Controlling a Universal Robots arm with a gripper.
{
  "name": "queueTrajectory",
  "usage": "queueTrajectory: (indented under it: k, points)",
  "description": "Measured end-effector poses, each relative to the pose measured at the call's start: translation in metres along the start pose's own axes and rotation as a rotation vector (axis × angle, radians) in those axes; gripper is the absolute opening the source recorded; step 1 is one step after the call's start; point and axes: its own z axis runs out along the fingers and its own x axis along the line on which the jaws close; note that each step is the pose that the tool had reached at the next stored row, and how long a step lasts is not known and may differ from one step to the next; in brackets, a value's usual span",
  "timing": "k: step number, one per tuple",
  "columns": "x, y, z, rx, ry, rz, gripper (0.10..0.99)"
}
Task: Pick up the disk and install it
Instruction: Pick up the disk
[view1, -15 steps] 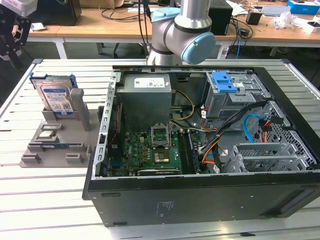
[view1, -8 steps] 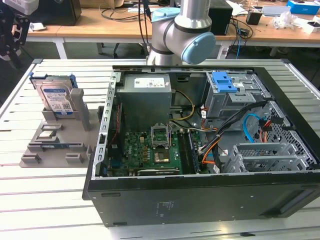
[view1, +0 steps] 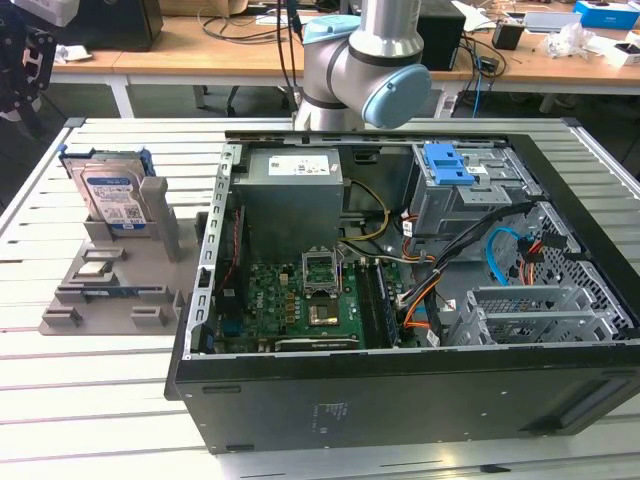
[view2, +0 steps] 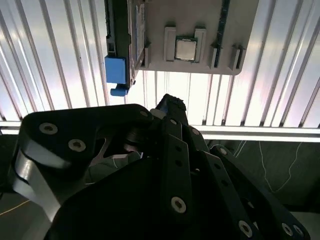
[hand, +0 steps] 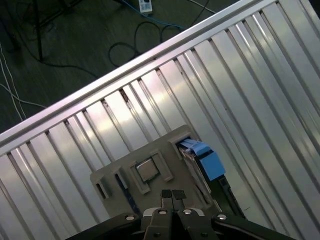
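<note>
The disk (view1: 112, 195) is a silver drive with a white-and-blue label in a blue carrier. It stands on edge in a grey holder (view1: 110, 290) on the slatted table, at the exterior view's left. In the second wrist view the disk (view2: 135, 35) is seen edge-on, with its blue bracket end (view2: 116, 70) sticking out. The first wrist view has that blue carrier end (hand: 205, 157) beside the holder (hand: 115, 172). My gripper (hand: 172, 195) hangs above and apart from the holder, fingertips together and holding nothing. In the exterior view the gripper (view1: 22, 85) is a black shape at the far left corner.
An open black computer case (view1: 400, 400) lies on the table to the holder's right. It holds a grey power-supply box (view1: 292, 190), a motherboard (view1: 310, 295), and drive bays with a blue latch (view1: 447, 165). A processor chip (hand: 147, 170) rests in the holder. The table edge (hand: 100, 87) borders the floor with cables.
</note>
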Motion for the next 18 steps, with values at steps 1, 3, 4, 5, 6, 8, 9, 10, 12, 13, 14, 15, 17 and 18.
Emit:
queueTrajectory:
  k: [1,3,4,5,6,8,9,10,12,13,14,15,17,18]
  points:
    - [0.0,0.0,0.0,0.0,0.0005,-0.013,0.106]
    - [0.0,0.0,0.0,-0.001,0.0019,-0.046,0.106]
    - [0.0,0.0,0.0,-0.001,0.0028,-0.067,0.106]
    - [0.0,-0.0001,0.0,-0.002,0.0031,-0.075,0.106]
    - [0.0,-0.0001,0.0,-0.002,0.0035,-0.084,0.106]
    - [0.0,0.0,0.0,-0.003,0.0047,-0.113,0.106]
    - [0.0,0.0,0.0,-0.003,0.0051,-0.123,0.106]
    - [0.0,0.0,0.0,-0.003,0.0054,-0.131,0.106]
    - [0.0,0.0,0.0,-0.003,0.0063,-0.151,0.106]
    - [0.0,0.0,0.0,-0.004,0.007,-0.167,0.106]
    - [0.0,0.0,0.0,-0.004,0.0079,-0.187,0.106]
    - [0.0,0.0,0.0,-0.005,0.0086,-0.206,0.106]
    - [0.0,0.0,0.0,-0.005,0.0098,-0.236,0.106]
    - [0.0,0.0,0.0,-0.006,0.0106,-0.252,0.106]
